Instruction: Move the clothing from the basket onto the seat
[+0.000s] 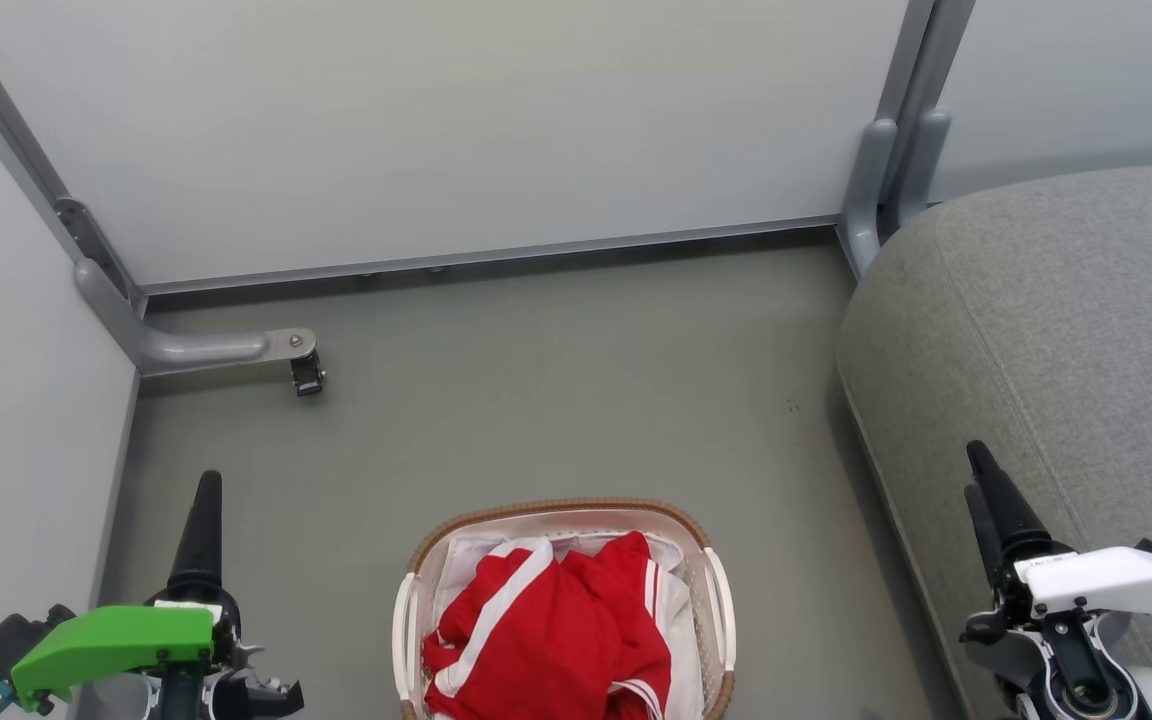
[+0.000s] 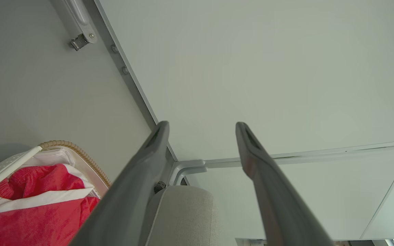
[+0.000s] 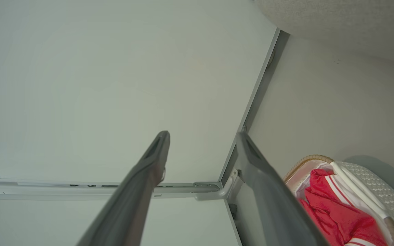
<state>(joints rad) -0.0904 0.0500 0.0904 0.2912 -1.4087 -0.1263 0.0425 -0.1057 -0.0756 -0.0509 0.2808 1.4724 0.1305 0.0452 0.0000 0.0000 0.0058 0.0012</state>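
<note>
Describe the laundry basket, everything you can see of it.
The basket is oval, of white perforated plastic with a brown woven rim and a white handle on each side. A white cloth liner lines the inside, and red clothing with white stripes is heaped in it, reaching about to the rim. It stands upright on the grey floor, left of the grey sofa and apart from it, its near end cut off by the head view's lower edge.
</note>
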